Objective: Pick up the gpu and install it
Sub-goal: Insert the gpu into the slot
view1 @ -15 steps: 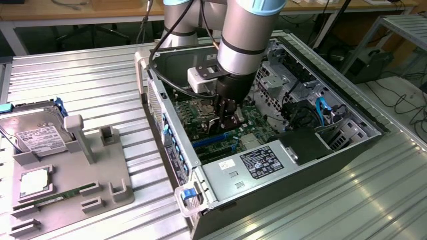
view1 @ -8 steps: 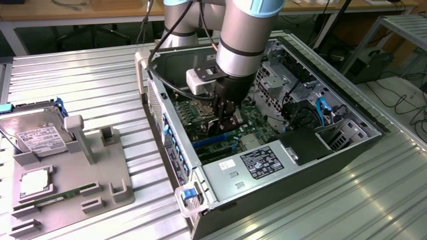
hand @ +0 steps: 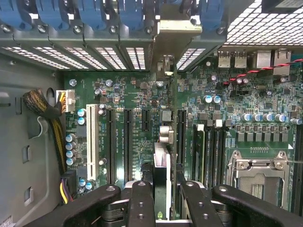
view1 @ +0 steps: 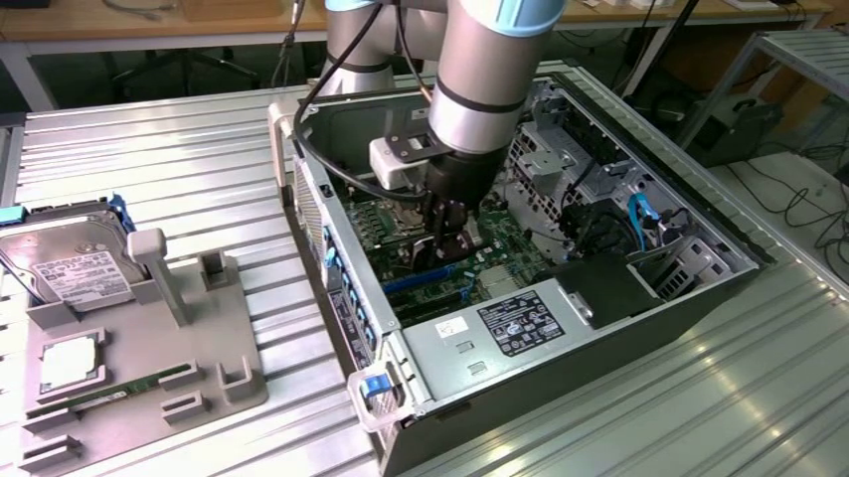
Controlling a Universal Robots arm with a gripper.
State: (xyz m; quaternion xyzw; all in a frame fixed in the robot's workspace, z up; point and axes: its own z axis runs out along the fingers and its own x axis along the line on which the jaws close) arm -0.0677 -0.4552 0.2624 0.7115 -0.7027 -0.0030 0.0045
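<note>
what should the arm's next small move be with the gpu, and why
Probably a slow, straight push toward the motherboard. The gripper holds the gpu edge-on inside the computer case, its bracket by the rear slot openings. Whether it is seated cannot be told.

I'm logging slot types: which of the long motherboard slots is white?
The slot nearest the braided cable bundle; the other long slots are black. The tool grips the gpu away from it.

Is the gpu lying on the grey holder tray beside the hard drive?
No. The gpu stands edge-on between the gripper fingers inside the computer case, over the motherboard slots.
</note>
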